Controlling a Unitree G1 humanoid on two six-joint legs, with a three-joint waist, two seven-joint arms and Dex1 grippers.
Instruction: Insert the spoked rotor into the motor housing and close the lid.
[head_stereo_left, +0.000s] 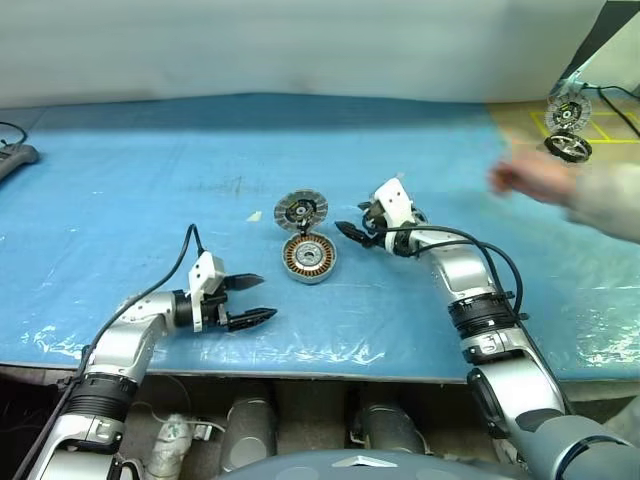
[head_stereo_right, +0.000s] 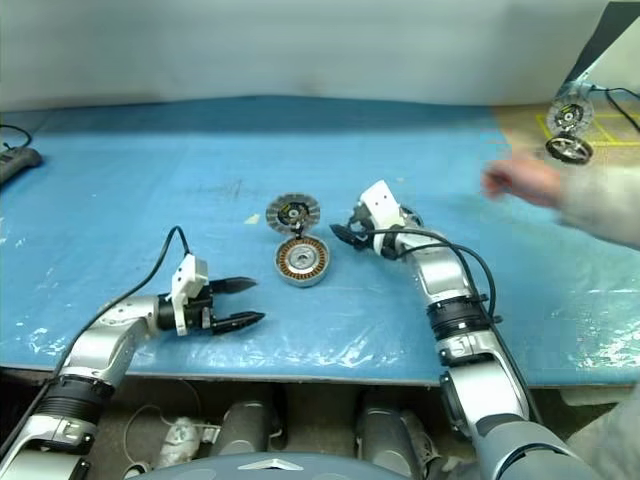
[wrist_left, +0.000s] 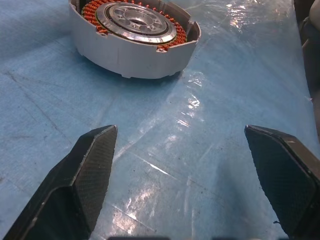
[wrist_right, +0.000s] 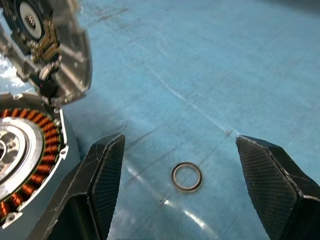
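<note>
Centrally on blue tabletop (head_stereo_left: 120, 180): motor housing (head_stereo_left: 308, 258), copper windings showing, lid (head_stereo_left: 300, 211) tilted up at its far edge. Left gripper (head_stereo_left: 252, 299) near front edge, jaws released, empty, pointing toward housing from robot's left. Right gripper (head_stereo_left: 350, 230) just right of housing, jaws spread wide, holding nothing. Right wrist view adds small metal ring (wrist_right: 187, 176) flat on tabletop between fingers, unseen from head. Head views add person's hand (head_stereo_left: 530, 180) far right, near twin motor unit (head_stereo_left: 568, 125). Spoked rotor: cannot tell where.
</note>
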